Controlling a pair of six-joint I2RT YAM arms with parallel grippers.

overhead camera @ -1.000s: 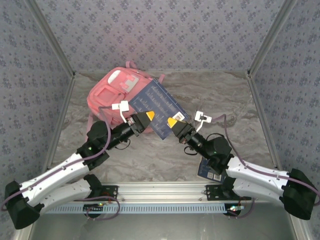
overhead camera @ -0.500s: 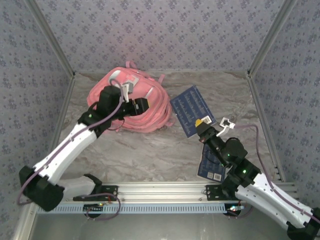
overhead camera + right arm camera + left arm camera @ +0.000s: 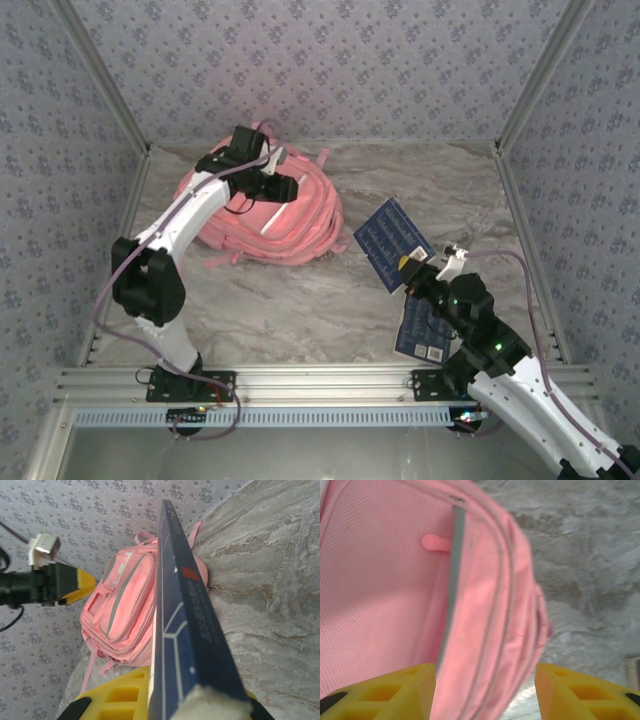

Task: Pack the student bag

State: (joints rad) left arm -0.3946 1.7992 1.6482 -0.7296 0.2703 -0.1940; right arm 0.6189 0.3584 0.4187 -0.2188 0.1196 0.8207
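The student bag [image 3: 262, 218], big, soft and pink, lies at the back left of the marble table. My left gripper [image 3: 291, 188] hovers over its top, open; in the left wrist view its yellow fingers [image 3: 395, 695] stand wide apart above the bag's pink fabric and grey zip line [image 3: 485, 605], holding nothing. My right gripper [image 3: 407, 267] is shut on the lower corner of a dark blue book [image 3: 392, 238] and holds it tilted up to the right of the bag. In the right wrist view the book [image 3: 185, 625] stands edge-on between the yellow fingers, with the bag [image 3: 125, 610] behind it.
A second blue book [image 3: 424, 330] lies flat on the table under the right arm. Patterned walls close in the table on three sides, and an aluminium rail [image 3: 320, 385] runs along the near edge. Bare marble lies between the bag and the arms' bases.
Both grippers held the book over the bag a second ago. The left one let go, opened and swung back over the bag. The right one carried the book off to the right.
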